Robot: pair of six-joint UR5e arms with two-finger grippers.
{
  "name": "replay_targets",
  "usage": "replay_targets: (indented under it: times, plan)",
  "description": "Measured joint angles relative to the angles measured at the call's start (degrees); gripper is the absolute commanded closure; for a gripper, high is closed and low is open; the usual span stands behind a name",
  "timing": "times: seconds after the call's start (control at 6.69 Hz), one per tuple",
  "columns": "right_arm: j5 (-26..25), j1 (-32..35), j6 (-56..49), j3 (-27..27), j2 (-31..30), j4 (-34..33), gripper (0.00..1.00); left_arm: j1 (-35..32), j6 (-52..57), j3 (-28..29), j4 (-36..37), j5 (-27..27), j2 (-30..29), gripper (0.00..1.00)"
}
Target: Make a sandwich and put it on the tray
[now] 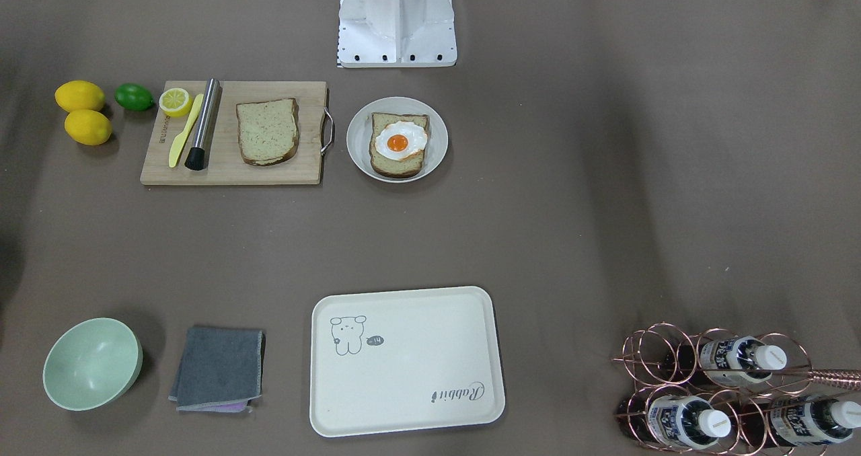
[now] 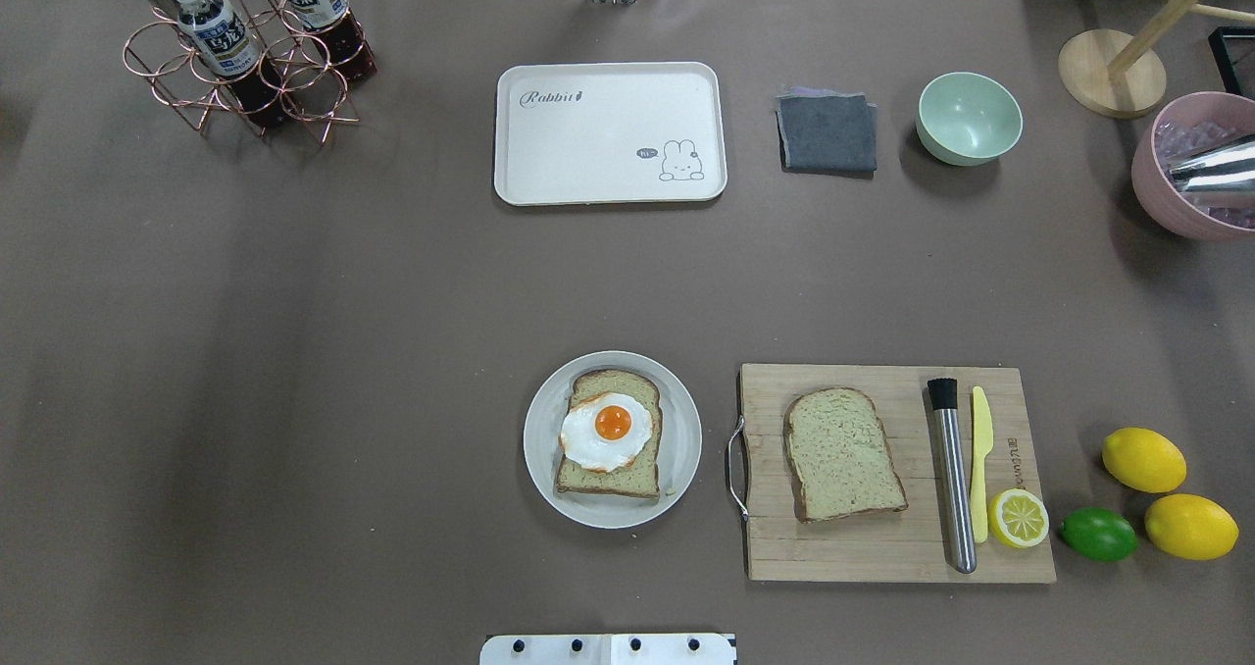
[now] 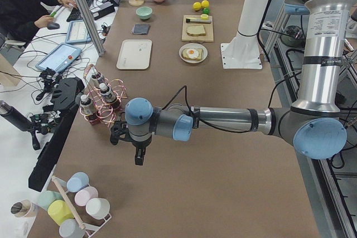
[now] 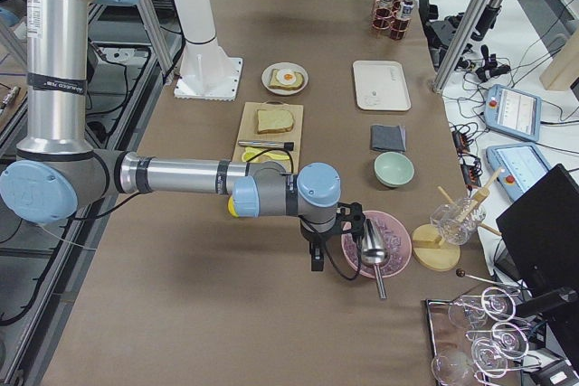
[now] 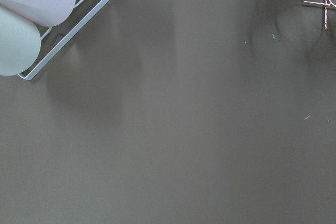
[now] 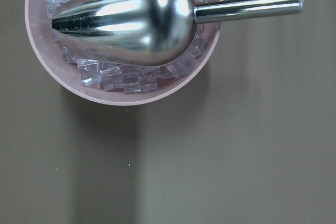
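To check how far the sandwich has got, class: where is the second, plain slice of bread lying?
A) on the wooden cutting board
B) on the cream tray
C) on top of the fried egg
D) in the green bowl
A: the plain bread slice lies flat on the wooden cutting board, while the fried egg on the plate is uncovered.

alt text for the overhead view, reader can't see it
A brown table seen from above: near the middle, a grey plate holds a bread slice topped with a fried egg, and a second slice lies on a wooden board to its right. A cream tray sits at the far side.
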Motion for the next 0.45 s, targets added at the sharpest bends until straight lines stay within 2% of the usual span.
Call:
replay_targets:
  times: [0.45]
  plan:
    - [0.26,-0.01,0.37,-0.04,-0.07,0.58,0.00,-0.02,0.41,-0.03,-0.06,0.03,0.13,0.02]
